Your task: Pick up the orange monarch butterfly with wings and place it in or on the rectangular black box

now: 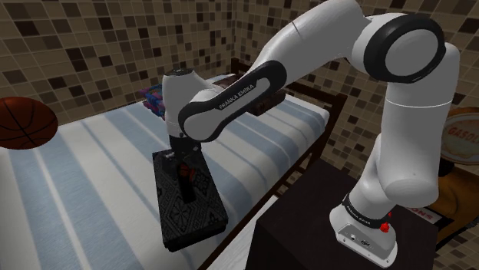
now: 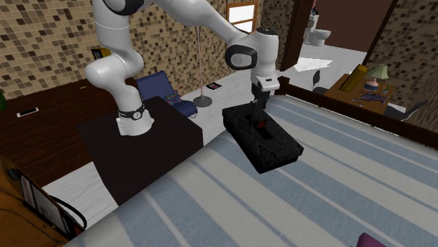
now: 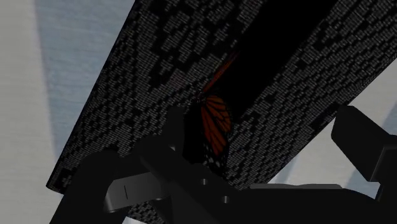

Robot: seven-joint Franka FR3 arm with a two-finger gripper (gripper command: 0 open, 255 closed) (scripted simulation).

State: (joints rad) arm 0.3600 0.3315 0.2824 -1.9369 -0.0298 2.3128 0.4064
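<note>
Butterfly (image 3: 216, 121) lies on black box (image 3: 127, 108) between the hand's (image 3: 262, 121) parted fingers (image 3: 362, 137).

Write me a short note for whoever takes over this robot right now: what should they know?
Gripper: open, fingers apart, hanging just above the black box.
Orange butterfly: appears to rest on the box's patterned top, close to one finger, not clasped.
The box lies on the striped bed.
Done: the placing, it seems.
Left: lift the arm clear and check the butterfly sits on the box.
</note>
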